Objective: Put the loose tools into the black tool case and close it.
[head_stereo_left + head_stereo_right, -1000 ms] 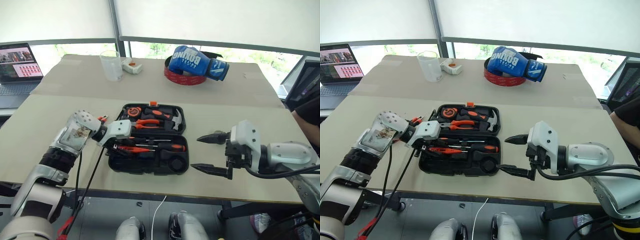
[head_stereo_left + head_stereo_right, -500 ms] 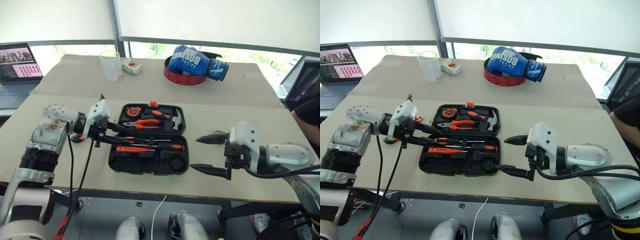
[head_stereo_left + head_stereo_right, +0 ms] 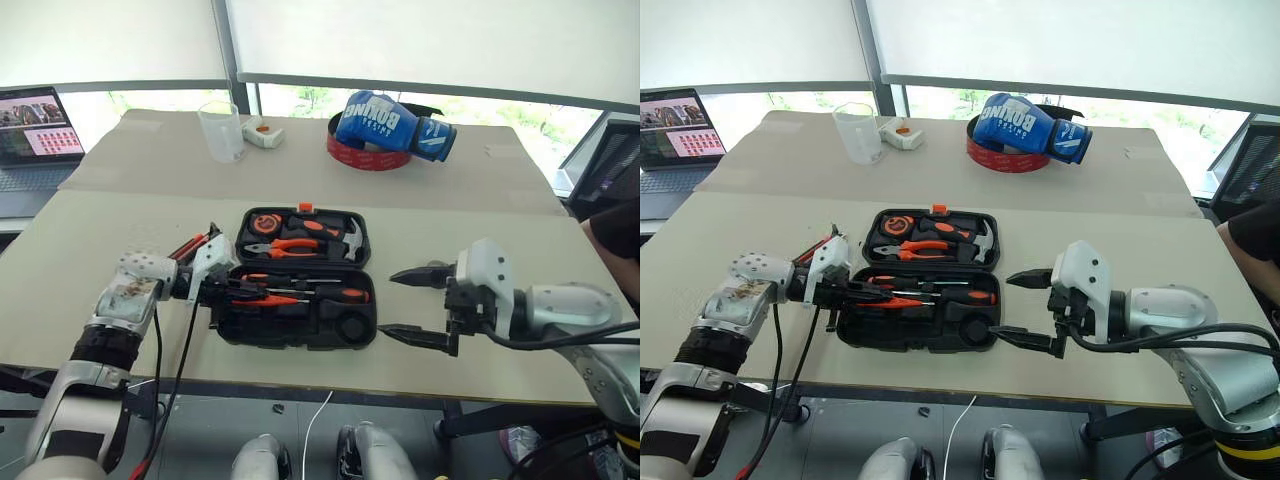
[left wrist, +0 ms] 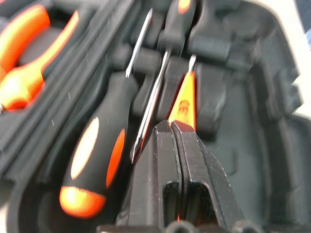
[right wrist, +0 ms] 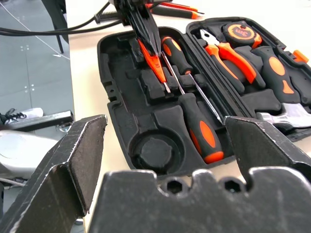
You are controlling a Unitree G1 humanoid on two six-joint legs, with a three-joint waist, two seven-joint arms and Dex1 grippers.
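The black tool case is lying open on the near part of the worktop, its far half holding pliers, a tape measure and a hammer. In the near half, two black-and-orange screwdrivers are lying side by side in their slots, with a slim orange tester screwdriver just beside them.

The left pincer is reaching into the case's left end, its fingers clenched together right at the end of the tester screwdriver; whether they are pinching it I cannot tell. The right pincer is hovering just right of the case, released with its jaws spread wide and empty.

Far across the worktop, a blue boxing glove is resting on a red-and-black ring, and a clear cup is standing to the left.
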